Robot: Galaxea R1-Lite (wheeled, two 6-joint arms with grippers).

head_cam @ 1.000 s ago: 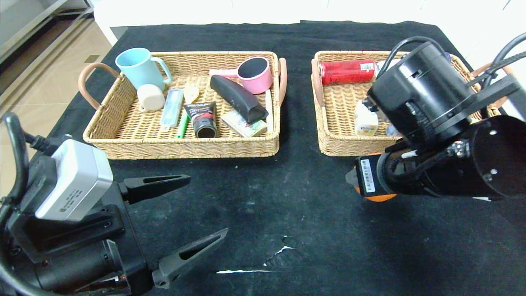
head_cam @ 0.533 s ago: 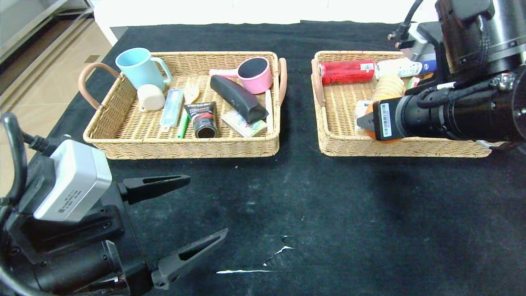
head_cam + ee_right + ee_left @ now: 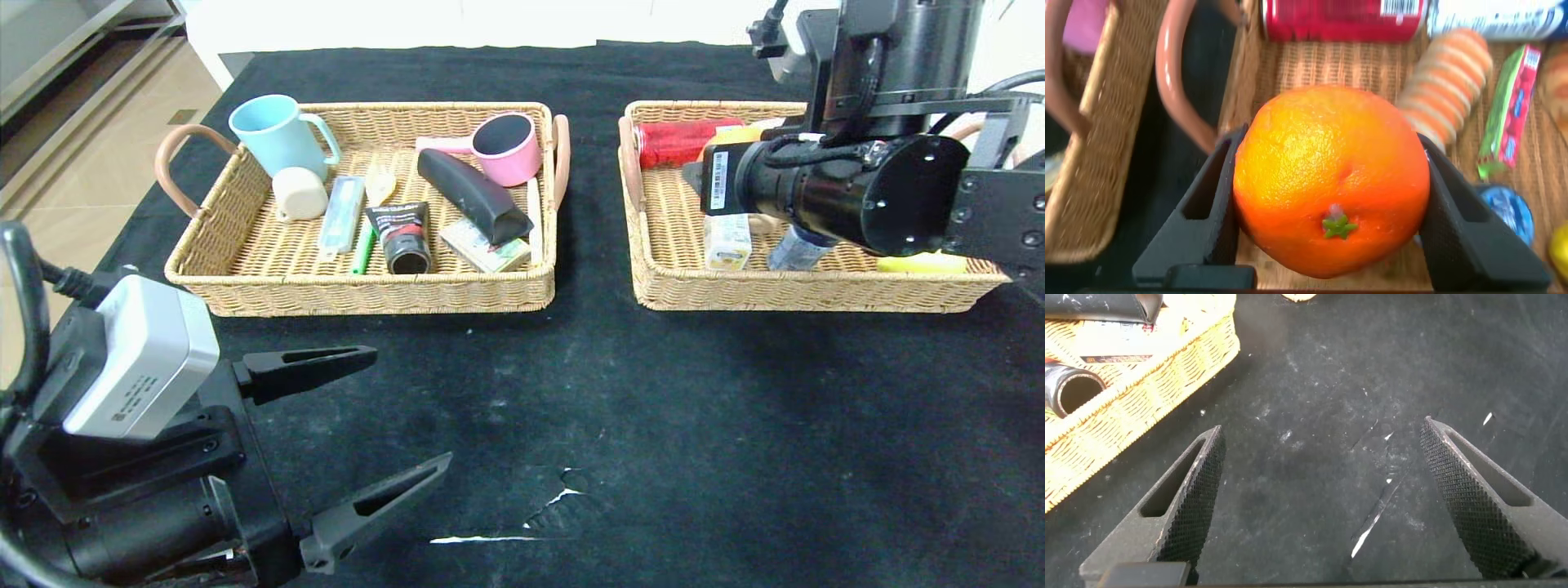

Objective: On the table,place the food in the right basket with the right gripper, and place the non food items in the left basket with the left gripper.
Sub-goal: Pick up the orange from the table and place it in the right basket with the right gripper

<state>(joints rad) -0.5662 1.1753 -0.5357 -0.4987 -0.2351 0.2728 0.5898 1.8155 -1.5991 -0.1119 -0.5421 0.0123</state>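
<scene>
My right gripper (image 3: 695, 175) is shut on the round orange fruit (image 3: 1331, 180) and holds it above the near-left part of the right basket (image 3: 800, 292). The gripper (image 3: 1331, 139) clamps the fruit on both sides. Below it lies the white juice carton (image 3: 727, 241), and off to the right the red-green packet (image 3: 1507, 98). The left basket (image 3: 367, 294) holds the black soft case (image 3: 473, 196), the black tube with a red band (image 3: 404, 238) and the pasta fork (image 3: 367, 237). My left gripper (image 3: 412, 408) is open and empty over the table (image 3: 620, 392) at the front left.
The right basket also holds a red can (image 3: 678, 140), a ridged beige item (image 3: 1449, 73), a bottle (image 3: 796, 249) and a yellow item (image 3: 922, 263). The left basket also holds a blue mug (image 3: 273, 135), a cream cup (image 3: 300, 193) and a pink cup (image 3: 510, 147). The cloth has a white tear (image 3: 522, 523).
My right gripper rose from the table in front of the right basket and carried the orange fruit back over the basket. The left arm has not moved.
</scene>
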